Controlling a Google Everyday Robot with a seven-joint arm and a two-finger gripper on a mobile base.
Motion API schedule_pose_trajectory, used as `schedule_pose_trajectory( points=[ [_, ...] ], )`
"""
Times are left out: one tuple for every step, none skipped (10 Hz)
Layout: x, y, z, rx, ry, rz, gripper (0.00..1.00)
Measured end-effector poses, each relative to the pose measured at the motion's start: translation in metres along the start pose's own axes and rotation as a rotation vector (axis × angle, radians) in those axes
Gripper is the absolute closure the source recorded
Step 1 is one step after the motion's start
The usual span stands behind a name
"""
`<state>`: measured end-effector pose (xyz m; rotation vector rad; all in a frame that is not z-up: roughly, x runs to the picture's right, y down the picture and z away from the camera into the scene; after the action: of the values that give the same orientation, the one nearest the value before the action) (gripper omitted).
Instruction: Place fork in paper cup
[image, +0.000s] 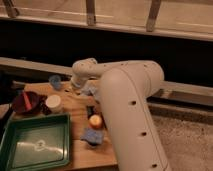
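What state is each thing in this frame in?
Tool on the white arm: shut, low over the wooden table's far side.
Short white paper cup: upright, nothing seen sticking out.
Small blue cup: upright.
Reddish-brown bowl: upright.
Green rectangular tray: lying flat.
Metal fork: not visible.

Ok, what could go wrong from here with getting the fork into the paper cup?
The gripper sits low over the table beside the paper cup, fingers shut, but I can't see the fork, so the grip may be empty or loose. The blue cup stands close behind the paper cup; moving across could knock either. The bulky arm hides the table around the gripper, so misalignment would be hard to spot.
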<state>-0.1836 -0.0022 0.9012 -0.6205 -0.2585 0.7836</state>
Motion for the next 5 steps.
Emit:
schedule_pose_trajectory(
  points=[
    [-0.003,-0.001,-0.006,-0.006,-0.029,0.008,1.0],
    [-0.005,-0.001,-0.008,-0.011,-0.05,0.012,1.0],
    [-0.005,-0.003,-0.013,-0.015,-0.082,0.023,1.0],
    [-0.006,-0.006,-0.019,-0.015,-0.1,0.025,1.0],
    [-0.012,-0.002,-0.026,-0.022,-0.12,0.016,1.0]
  ],
)
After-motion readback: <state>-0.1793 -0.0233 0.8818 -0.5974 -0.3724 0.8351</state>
